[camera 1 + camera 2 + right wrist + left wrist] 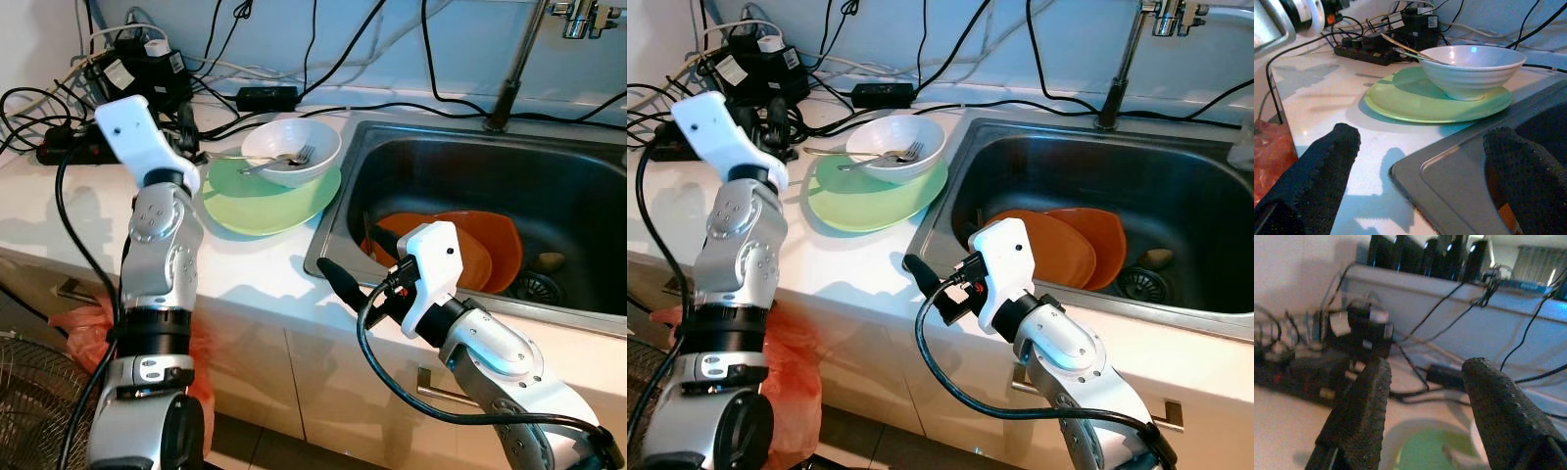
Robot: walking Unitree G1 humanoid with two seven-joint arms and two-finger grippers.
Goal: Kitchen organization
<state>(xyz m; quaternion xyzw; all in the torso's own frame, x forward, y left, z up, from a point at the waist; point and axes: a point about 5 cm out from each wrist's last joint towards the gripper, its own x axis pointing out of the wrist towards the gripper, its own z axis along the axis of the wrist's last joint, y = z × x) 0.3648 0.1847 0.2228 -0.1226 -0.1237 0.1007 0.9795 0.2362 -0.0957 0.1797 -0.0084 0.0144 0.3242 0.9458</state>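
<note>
A white ribbed bowl (291,150) with a fork (284,160) resting in it sits on a green plate (269,199) on the white countertop (245,264), just beside the steel sink (470,166). The right gripper (1420,171), fingers spread wide and holding nothing, hovers at the sink's near corner, with the bowl and plate at about 11 o'clock from it, near but apart. The left gripper (1422,406), also parted and empty, is raised at the plate's 9 o'clock edge, its fingers partly hidden behind the white wrist housing in the head views. Two orange plates (460,245) lie in the sink basin, partly covered by the right wrist. A tangle of black cables and a power strip (69,147) crowd the counter at 10 o'clock; the left wrist view is blurred.
</note>
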